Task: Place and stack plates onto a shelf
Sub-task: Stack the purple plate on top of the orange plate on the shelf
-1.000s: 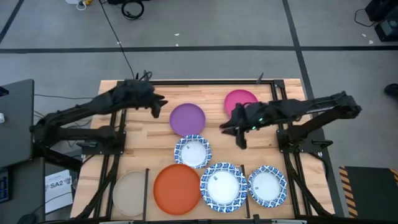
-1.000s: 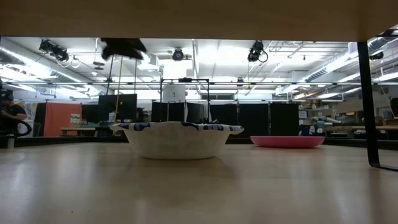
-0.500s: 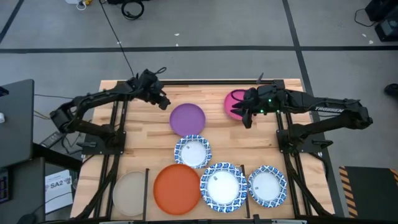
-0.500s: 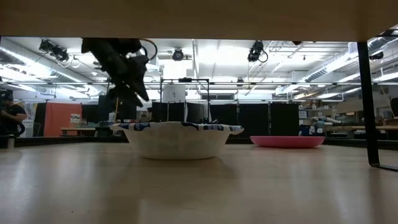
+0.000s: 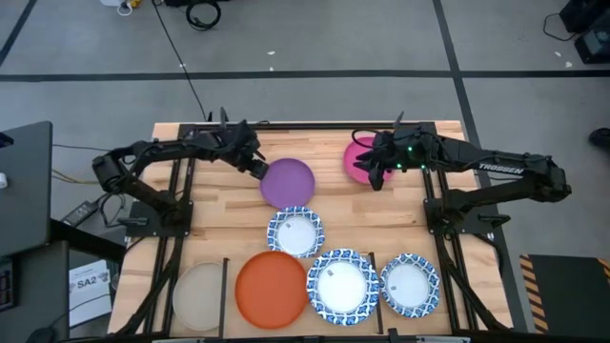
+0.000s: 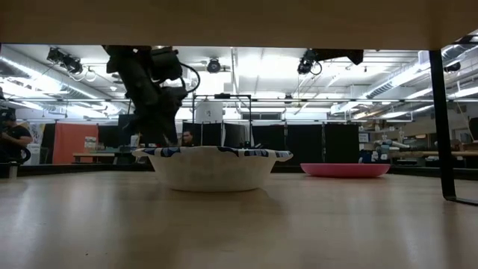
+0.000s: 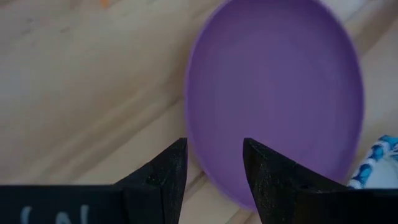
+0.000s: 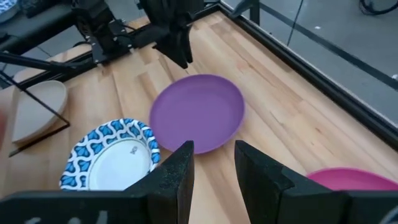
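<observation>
Left pincer: we are seeing the left pincer (image 5: 258, 168) hanging at the purple plate's rim on the side toward the tabletop's left edge, its fingers (image 7: 163, 176) spread a little, the rim lying just beyond the gap between them and nothing pinched.
Purple plate: the purple plate (image 5: 288, 182) is lying flat on the bare wood toward the tabletop's far edge, near the middle of its width; from the left wrist view (image 7: 277, 93) it is filling most of the picture just past the fingertips.
Right pincer: the right pincer (image 5: 374, 175) is hovering at the magenta plate's rim on the side facing the purple plate, fingers slightly parted and pinching nothing.
Magenta plate: the magenta plate (image 5: 358, 152) is lying near the tabletop's far edge, to the right of the purple one and apart from it, partly covered by the right arm.
Blue-rimmed plates: we are counting one blue-rimmed plate (image 5: 294, 232) alone just on the near side of the purple plate, and two more (image 5: 341, 284) (image 5: 410, 284) along the near edge, side by side.
Orange plate: the orange plate (image 5: 273, 289) is sitting at the near edge, beside the beige one.
Beige plate: the beige plate (image 5: 201, 295) is lying toward the near left corner.
Black bars: thin black bars (image 5: 225, 274) are dividing the near edge into bays.
</observation>
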Robot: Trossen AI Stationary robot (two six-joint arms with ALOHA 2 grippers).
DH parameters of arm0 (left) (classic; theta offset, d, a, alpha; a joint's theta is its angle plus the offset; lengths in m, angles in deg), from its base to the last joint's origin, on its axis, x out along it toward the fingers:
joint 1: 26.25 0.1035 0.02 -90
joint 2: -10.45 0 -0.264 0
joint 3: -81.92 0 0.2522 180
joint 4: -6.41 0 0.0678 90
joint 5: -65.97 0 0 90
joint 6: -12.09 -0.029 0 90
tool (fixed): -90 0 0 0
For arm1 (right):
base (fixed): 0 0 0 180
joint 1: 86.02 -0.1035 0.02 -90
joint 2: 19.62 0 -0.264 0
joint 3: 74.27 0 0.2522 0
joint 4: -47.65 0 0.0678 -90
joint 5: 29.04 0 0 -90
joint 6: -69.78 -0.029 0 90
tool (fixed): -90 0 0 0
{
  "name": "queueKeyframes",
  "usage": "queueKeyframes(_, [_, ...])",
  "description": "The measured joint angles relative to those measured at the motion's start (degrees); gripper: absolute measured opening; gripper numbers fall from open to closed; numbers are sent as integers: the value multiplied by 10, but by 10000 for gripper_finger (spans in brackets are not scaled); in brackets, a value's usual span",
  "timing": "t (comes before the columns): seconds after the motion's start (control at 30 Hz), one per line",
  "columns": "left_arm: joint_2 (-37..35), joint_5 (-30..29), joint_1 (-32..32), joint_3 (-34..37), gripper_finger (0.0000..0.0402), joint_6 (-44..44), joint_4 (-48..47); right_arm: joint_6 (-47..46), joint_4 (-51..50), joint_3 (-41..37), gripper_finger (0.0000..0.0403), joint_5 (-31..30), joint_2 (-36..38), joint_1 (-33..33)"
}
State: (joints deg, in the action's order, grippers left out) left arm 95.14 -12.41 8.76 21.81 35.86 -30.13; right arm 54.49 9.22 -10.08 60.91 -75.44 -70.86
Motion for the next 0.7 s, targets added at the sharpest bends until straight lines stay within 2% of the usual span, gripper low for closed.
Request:
queueKeyframes(0.23, [28, -35, -34, 0, 162, 54, -15, 0, 3, 0, 121, 16, 0, 3])
queueKeyframes(0.5, [80, -37, -61, 0, 162, 76, -11, 5, 3, 0, 121, 16, 0, 4])
queueKeyframes(0.7, [92, -36, -68, 0, 162, 84, -11, 5, 4, 0, 121, 17, 0, 4])
